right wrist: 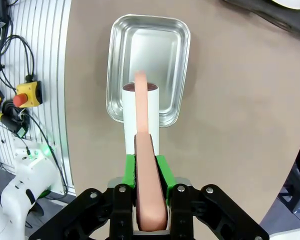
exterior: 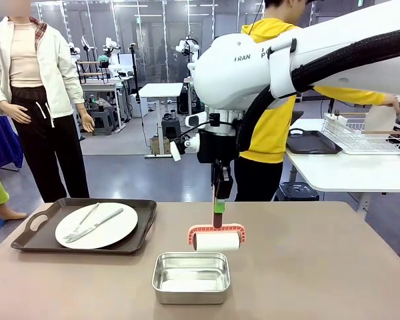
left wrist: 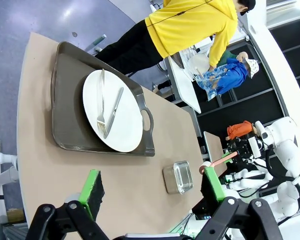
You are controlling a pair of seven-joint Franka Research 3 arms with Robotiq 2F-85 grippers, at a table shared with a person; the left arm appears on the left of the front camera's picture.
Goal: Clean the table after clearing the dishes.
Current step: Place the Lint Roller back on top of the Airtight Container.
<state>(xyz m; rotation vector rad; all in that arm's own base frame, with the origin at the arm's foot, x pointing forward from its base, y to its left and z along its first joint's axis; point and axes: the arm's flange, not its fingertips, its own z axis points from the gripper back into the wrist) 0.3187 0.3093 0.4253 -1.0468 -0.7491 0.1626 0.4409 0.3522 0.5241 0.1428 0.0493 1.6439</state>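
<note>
The brown table carries a dark handled tray at its left with one of the dishes, a white plate bearing a fork and a knife. My right gripper points straight down, shut on the pink handle of a roller whose white roll hangs at the far rim of a small steel pan. From high up, my left gripper is open and holds nothing; beyond it lie the tray, the plate and the pan.
A person in a yellow hoodie stands at the far side, reaching to a wire dish rack on a white side table, where another dark tray lies. The brown table's right half is bare.
</note>
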